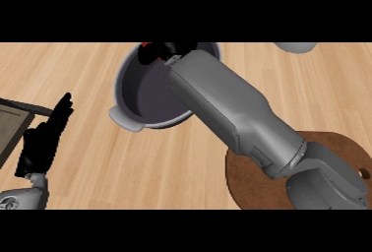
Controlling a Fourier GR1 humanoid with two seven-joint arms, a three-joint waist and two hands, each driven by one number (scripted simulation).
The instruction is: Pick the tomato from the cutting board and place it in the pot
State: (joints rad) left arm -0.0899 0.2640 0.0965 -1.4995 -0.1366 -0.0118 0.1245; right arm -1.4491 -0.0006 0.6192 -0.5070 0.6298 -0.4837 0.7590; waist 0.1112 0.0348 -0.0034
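A grey pot (138,93) stands at the top middle of the wooden counter, one handle (126,120) pointing toward me. My right forearm (232,108) reaches across it from the lower right. My right hand (166,51) is over the pot's far rim, fingers curled round the tomato (146,44), of which only a red sliver shows. The round brown cutting board (243,184) lies at the lower right, partly under that arm, with nothing visible on it. My left hand (45,135) rests open at the left, fingers straight and pointing up.
A dark-framed flat object (10,123) lies at the left edge, just beside my left hand. Part of a grey rounded object (295,47) shows at the top right. Bare wood lies between the pot and the cutting board.
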